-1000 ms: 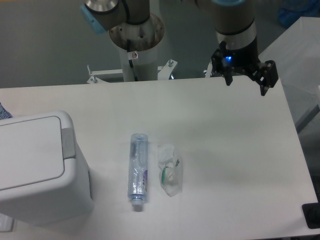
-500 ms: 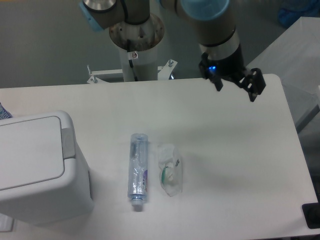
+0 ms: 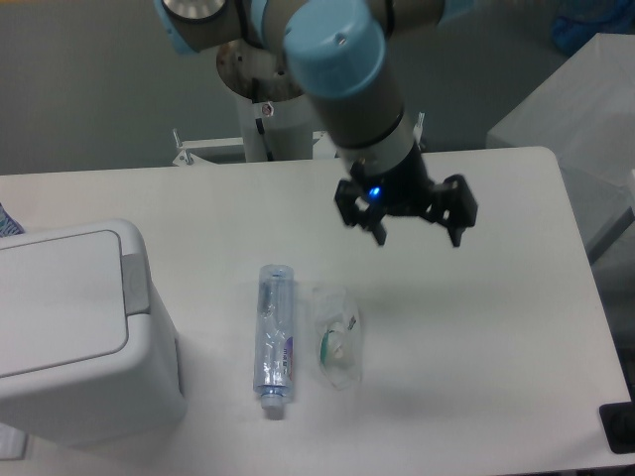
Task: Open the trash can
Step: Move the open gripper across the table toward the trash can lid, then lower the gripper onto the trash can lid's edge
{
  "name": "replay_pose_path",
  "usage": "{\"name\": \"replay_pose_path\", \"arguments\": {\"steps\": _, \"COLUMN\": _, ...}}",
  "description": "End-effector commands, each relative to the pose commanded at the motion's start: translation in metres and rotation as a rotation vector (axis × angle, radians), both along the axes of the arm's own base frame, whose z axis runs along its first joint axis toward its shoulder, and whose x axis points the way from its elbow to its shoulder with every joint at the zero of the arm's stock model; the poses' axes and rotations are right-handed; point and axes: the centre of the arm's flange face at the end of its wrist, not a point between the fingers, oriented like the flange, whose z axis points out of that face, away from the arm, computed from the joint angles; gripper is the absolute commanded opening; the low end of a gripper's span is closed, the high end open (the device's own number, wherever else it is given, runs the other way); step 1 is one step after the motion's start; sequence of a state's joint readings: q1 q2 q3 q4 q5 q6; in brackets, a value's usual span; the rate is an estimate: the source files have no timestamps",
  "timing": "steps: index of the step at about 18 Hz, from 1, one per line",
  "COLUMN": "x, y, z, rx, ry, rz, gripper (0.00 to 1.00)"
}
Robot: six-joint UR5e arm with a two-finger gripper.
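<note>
Tool (image 3: 418,225) now farther left, above mid-table.

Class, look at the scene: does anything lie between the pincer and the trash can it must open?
Yes. A clear plastic bottle and a crumpled clear wrapper lie flat on the table between the pincer and the trash can. The pincer hangs above them, so they probably won't block it.

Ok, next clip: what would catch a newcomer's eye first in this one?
The arm fills the top centre, its open gripper hanging above the bare middle of the table. At the left edge sits the big white trash can, lid shut. Between them lie a clear plastic bottle and a crumpled clear wrapper, side by side.
</note>
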State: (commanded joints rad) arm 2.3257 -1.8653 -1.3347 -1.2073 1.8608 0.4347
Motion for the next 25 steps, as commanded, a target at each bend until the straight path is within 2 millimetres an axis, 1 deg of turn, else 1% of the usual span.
{"name": "replay_pose_path", "arguments": {"steps": 2, "x": 0.013, "y": 0.015, "z": 0.01, "rx": 0.098, "ry": -0.04, "rz": 0.019, "gripper": 1.0}}
{"name": "replay_pose_path", "arguments": {"steps": 5, "x": 0.027, "y": 0.029, "z": 0.018, "rx": 0.238, "ry": -0.163, "rz": 0.008, "gripper": 1.0}}
{"name": "replay_pose_path", "arguments": {"steps": 7, "x": 0.035, "y": 0.037, "z": 0.025, "rx": 0.341, "ry": -0.253, "rz": 0.042, "gripper": 1.0}}
{"name": "replay_pose_path", "arguments": {"steps": 11, "x": 0.048, "y": 0.04, "z": 0.035, "rx": 0.433, "ry": -0.341, "rz": 0.108, "gripper": 1.0}}
{"name": "replay_pose_path", "arguments": {"steps": 12, "x": 0.053, "y": 0.038, "z": 0.043, "rx": 0.455, "ry": -0.353, "rz": 0.118, "gripper": 1.0}}
{"name": "replay_pose_path", "arguments": {"steps": 14, "x": 0.059, "y": 0.034, "z": 0.046, "rx": 0.465, "ry": -0.369, "rz": 0.127, "gripper": 1.0}}
{"name": "replay_pose_path", "arguments": {"steps": 16, "x": 0.075, "y": 0.033, "z": 0.038, "rx": 0.452, "ry": -0.394, "rz": 0.13, "gripper": 1.0}}
{"name": "replay_pose_path", "arguments": {"steps": 19, "x": 0.095, "y": 0.037, "z": 0.02, "rx": 0.428, "ry": -0.426, "rz": 0.146, "gripper": 1.0}}
{"name": "replay_pose_path", "arguments": {"steps": 21, "x": 0.11, "y": 0.044, "z": 0.018, "rx": 0.426, "ry": -0.443, "rz": 0.162, "gripper": 1.0}}
{"name": "replay_pose_path", "arguments": {"steps": 22, "x": 0.113, "y": 0.045, "z": 0.015, "rx": 0.424, "ry": -0.45, "rz": 0.171, "gripper": 1.0}}
{"name": "replay_pose_path", "arguments": {"steps": 25, "x": 0.116, "y": 0.046, "z": 0.015, "rx": 0.436, "ry": -0.469, "rz": 0.182, "gripper": 1.0}}
